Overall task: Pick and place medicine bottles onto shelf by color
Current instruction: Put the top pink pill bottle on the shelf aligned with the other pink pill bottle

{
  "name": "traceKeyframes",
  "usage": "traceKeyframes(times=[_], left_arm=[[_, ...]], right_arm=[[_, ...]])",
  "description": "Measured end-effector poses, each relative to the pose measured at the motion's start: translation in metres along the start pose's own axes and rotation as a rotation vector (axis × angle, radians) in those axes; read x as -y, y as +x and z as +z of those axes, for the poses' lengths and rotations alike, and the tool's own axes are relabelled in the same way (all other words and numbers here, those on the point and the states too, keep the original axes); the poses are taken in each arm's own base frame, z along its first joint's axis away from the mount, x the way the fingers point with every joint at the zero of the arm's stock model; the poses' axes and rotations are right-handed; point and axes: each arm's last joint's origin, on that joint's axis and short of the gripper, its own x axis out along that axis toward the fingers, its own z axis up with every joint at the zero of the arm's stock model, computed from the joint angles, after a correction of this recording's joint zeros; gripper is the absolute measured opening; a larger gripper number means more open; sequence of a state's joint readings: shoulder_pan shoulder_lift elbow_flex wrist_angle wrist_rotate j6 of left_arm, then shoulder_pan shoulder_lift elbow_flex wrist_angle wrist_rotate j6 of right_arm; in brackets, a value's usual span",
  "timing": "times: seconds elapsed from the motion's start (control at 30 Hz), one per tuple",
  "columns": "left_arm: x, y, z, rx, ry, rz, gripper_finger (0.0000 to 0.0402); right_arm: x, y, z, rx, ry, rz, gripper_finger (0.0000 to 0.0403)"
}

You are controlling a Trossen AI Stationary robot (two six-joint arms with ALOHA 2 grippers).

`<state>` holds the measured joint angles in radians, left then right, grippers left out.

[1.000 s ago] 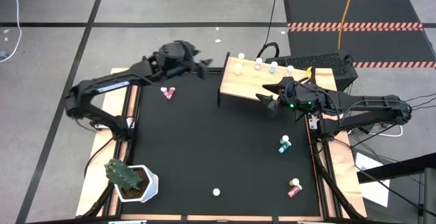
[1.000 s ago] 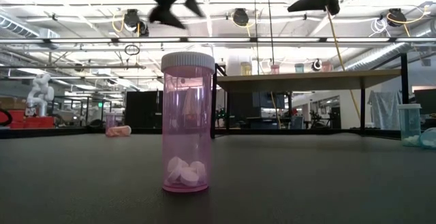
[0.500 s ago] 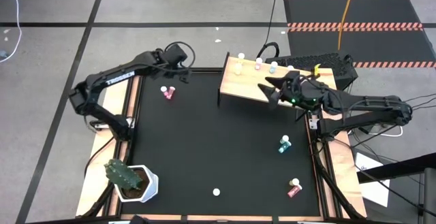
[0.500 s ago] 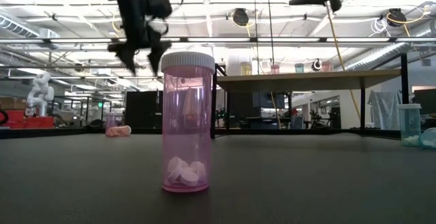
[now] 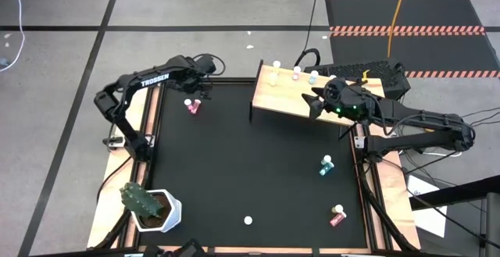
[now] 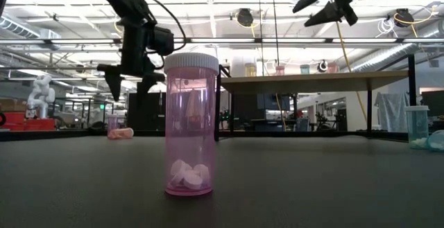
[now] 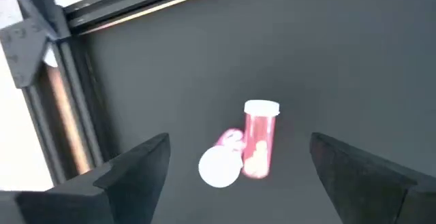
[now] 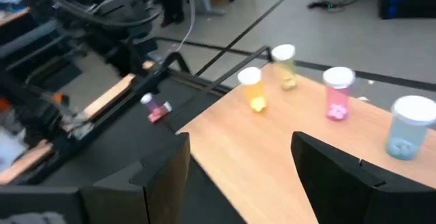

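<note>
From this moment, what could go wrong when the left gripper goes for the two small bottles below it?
1. Two pink bottles sit very close together, one on its side and one upright, seen cap-first, so the open left gripper may catch both or knock one away.
2. Five bottles stand on the shelf, four spaced out along its far edge and a second yellow one in front of them; the open right gripper hovers over the board and might bump one, perhaps a yellow bottle.
</note>
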<state>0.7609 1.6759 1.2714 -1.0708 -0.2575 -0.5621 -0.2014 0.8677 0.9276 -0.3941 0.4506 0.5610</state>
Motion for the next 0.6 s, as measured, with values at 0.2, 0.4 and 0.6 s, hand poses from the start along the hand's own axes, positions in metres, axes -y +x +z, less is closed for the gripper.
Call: traceKeyframes(times=[0.2,0.4,0.6], left_arm=[[-0.004,0.022,-0.014,-0.074,-0.124,-0.015,0.0298],[-0.008,0.042,-0.031,-0.145,-0.267,0.026,0.0241],[-0.005,0.045,-0.027,-0.097,-0.345,-0.012,0.0228]], right_arm=[[0.006,0.003,0.004,-0.026,-0.054,0.031,0.0253],[0.015,0.007,0.009,-0.044,-0.082,0.049,0.0253],[0.026,0.011,0.014,-0.061,-0.079,0.068,0.0253]])
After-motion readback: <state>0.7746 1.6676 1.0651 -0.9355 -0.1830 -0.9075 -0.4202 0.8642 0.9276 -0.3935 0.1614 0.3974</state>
